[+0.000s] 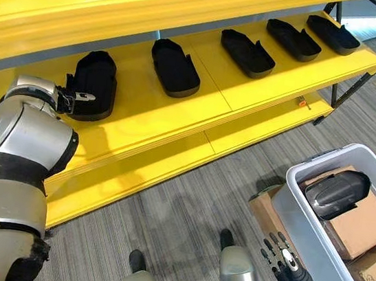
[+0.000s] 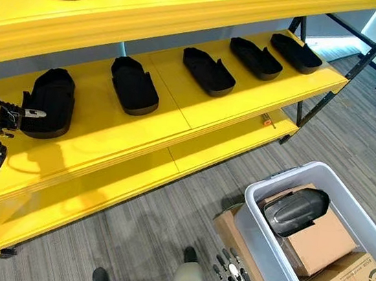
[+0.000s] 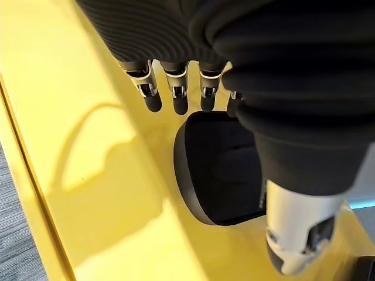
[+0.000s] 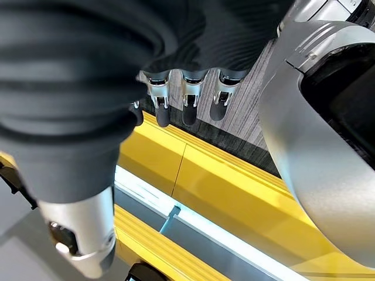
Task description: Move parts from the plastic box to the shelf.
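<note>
The left hand (image 1: 76, 98), fingers straight and empty, hovered beside the leftmost of 5 black parts (image 1: 95, 85) on the yellow shelf (image 1: 199, 107); a careless retreat might nudge it. The right hand (image 1: 283, 258) hung open at lower right beside the plastic box (image 1: 302, 218), 1 part (image 1: 337, 191) inside. The left wrist view showed clearance between fingertips (image 3: 179, 105) and part

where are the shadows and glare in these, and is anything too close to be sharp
Left wrist view: the left hand throws a soft curved shadow on the yellow shelf beside a black part; the thumb up close is blurred. Right eye view: a bright patch of light lies on the floor behind the shelf's far end. Right wrist view: the right hand and its dark cover loom soft.
</note>
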{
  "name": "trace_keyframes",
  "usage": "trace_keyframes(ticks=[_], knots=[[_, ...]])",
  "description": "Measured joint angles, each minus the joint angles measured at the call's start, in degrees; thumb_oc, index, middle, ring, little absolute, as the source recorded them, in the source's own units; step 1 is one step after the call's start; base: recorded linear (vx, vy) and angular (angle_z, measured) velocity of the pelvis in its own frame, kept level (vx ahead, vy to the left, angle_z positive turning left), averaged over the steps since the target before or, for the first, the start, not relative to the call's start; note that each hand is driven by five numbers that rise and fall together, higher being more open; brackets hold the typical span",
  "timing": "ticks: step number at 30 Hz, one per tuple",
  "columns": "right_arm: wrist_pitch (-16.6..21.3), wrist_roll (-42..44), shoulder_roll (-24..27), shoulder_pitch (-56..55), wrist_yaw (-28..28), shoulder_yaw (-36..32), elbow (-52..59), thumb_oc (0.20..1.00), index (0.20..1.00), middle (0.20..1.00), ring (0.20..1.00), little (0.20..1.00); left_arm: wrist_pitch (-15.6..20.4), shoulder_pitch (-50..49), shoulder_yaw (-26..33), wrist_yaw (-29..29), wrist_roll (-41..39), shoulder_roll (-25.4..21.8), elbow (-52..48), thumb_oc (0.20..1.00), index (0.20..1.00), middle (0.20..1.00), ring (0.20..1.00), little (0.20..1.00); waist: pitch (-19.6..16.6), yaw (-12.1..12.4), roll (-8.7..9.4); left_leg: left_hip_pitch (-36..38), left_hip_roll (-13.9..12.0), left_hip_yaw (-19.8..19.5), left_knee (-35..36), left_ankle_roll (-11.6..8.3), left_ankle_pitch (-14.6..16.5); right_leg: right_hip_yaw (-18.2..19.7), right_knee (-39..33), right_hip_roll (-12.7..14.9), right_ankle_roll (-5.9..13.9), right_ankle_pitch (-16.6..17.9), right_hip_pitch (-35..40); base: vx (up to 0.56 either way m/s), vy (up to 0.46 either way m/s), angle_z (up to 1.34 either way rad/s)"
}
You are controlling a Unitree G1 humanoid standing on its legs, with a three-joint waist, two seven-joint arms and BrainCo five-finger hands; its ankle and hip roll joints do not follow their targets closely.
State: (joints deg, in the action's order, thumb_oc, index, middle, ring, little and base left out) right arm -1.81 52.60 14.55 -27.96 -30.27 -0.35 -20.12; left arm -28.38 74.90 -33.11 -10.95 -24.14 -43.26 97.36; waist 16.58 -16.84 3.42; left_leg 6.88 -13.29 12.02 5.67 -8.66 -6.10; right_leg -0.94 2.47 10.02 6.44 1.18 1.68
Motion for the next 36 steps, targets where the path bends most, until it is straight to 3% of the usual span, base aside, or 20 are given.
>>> trace_keyframes(ticks=[15,25,36], knots=[[-0.4,0.1,0.4,-2.2,-0.5,-1.6,0.1,1.0,1.0,1.0,1.0,1.0,0.0,0.0,0.0,0.1,0.0,-0.1,0.8,1.0,1.0,1.0,1.0,1.0,0.8,-1.9,0.76,0.3,-0.1,0.4,0.0,-0.52,0.7,0.0,-1.5,-0.2,0.28,0.1,0.6,0.0,0.0,0.0],[-1.1,0.1,2.0,-2.2,-0.5,-1.7,0.9,1.0,1.0,1.0,1.0,1.0,-0.1,0.0,2.0,0.0,0.0,-0.1,0.8,1.0,1.0,1.0,1.0,1.0,3.4,-3.1,0.63,2.1,-0.5,1.8,0.0,-0.89,1.1,0.9,-2.1,-0.6,0.8,0.4,1.9,0.0,-0.012,-0.06],[-1.2,1.4,2.1,-2.2,-0.5,-1.7,1.0,1.0,1.0,1.0,1.0,1.0,-0.1,-0.1,2.3,0.0,0.0,0.3,0.8,1.0,1.0,1.0,1.0,1.0,3.5,-4.2,0.48,2.5,-0.7,1.9,0.0,-0.96,1.3,0.9,-2.3,-0.8,0.71,0.4,2.7,0.0,-0.002,0.0]])
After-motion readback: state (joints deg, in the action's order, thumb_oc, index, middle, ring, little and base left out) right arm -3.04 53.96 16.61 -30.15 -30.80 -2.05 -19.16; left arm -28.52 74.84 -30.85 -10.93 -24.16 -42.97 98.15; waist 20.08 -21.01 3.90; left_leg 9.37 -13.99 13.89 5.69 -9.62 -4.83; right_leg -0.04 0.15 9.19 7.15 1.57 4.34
